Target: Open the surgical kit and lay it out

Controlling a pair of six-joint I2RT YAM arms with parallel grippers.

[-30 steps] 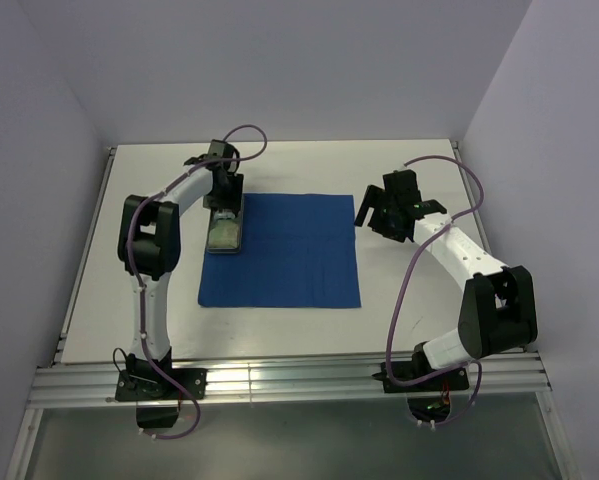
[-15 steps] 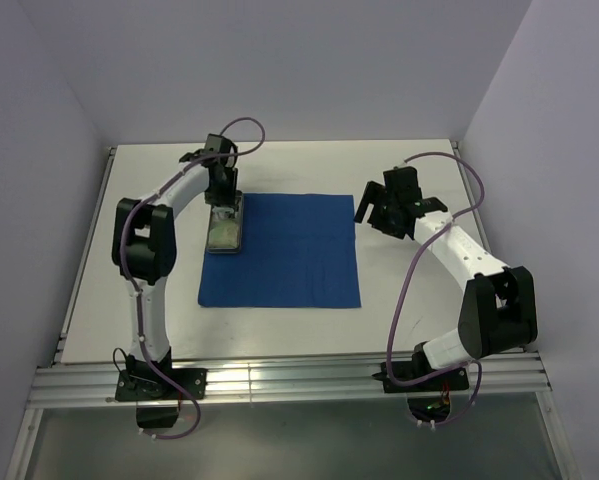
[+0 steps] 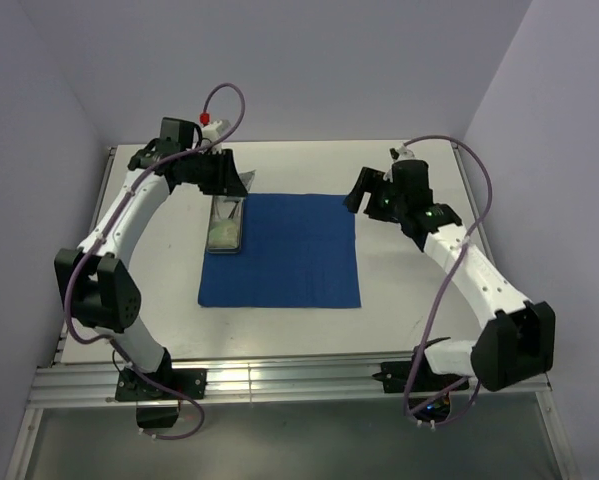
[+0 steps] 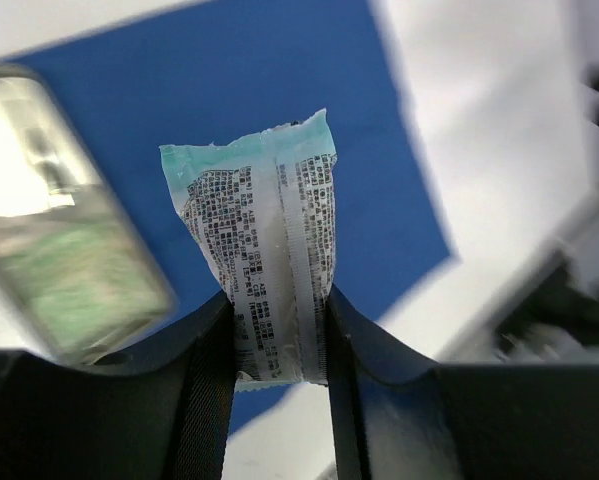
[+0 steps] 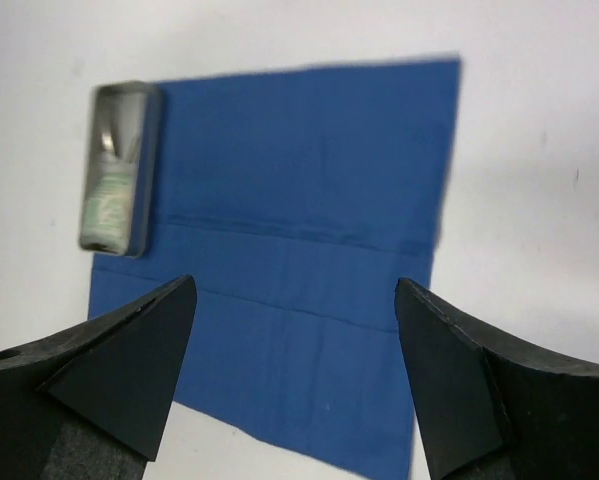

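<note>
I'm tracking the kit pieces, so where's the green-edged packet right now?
The packet is pinched in the left gripper, held in the air at the far left corner of the blue cloth, close to the steel tray.

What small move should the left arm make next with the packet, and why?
Probably carry the packet over bare cloth and lower it there. The left gripper is shut on it, lifted clear of the tray, and the cloth lies spread flat with free room beside the tray.
</note>
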